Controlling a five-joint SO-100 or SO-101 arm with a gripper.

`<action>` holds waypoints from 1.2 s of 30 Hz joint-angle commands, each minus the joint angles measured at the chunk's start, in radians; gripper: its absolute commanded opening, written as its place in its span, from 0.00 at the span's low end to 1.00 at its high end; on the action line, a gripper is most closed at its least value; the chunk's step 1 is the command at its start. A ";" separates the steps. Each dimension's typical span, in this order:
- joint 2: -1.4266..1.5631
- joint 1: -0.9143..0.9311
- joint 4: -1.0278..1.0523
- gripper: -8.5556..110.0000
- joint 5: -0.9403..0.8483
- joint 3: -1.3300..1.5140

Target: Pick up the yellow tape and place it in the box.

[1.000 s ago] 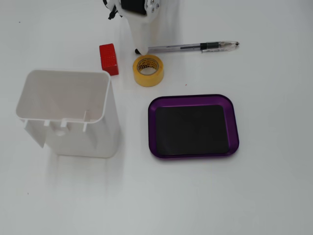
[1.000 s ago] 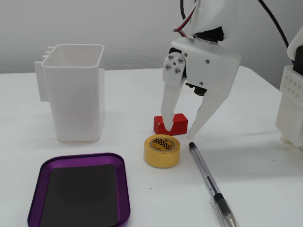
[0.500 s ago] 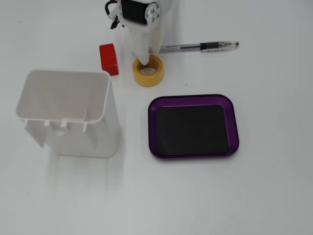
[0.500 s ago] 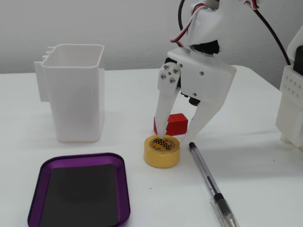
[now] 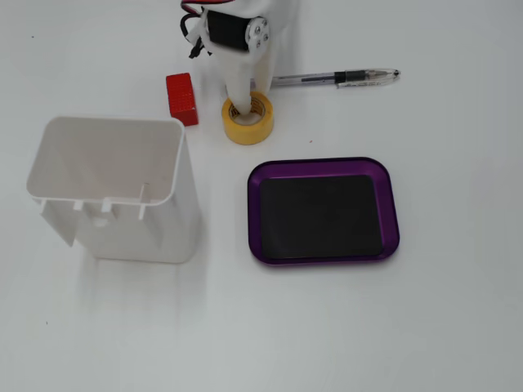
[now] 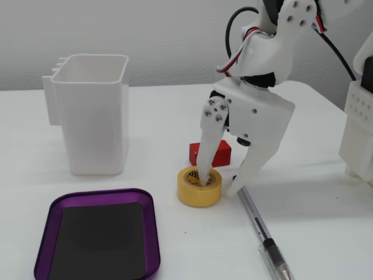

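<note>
The yellow tape (image 5: 260, 127) lies flat on the white table, ring-shaped with a printed core; it also shows in the other fixed view (image 6: 196, 196). My gripper (image 5: 249, 100) stands over it, open: in a fixed view (image 6: 220, 182) one finger reaches down into the ring's hole and the other touches down outside the ring on its right, by the pen. The jaws straddle the tape's wall without pressing on it. The box, a purple tray (image 5: 254, 214) with a black bottom, sits empty a short way from the tape, and also shows in the other fixed view (image 6: 151, 233).
A tall white plastic container (image 5: 114, 192) (image 6: 93, 116) stands next to the tray. A red block (image 5: 181, 98) (image 6: 220, 154) lies close behind the tape. A pen (image 5: 335, 78) (image 6: 262, 233) lies just beside the outer finger.
</note>
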 commanded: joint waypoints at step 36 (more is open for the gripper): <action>0.008 -0.299 -0.069 0.07 -0.265 -0.313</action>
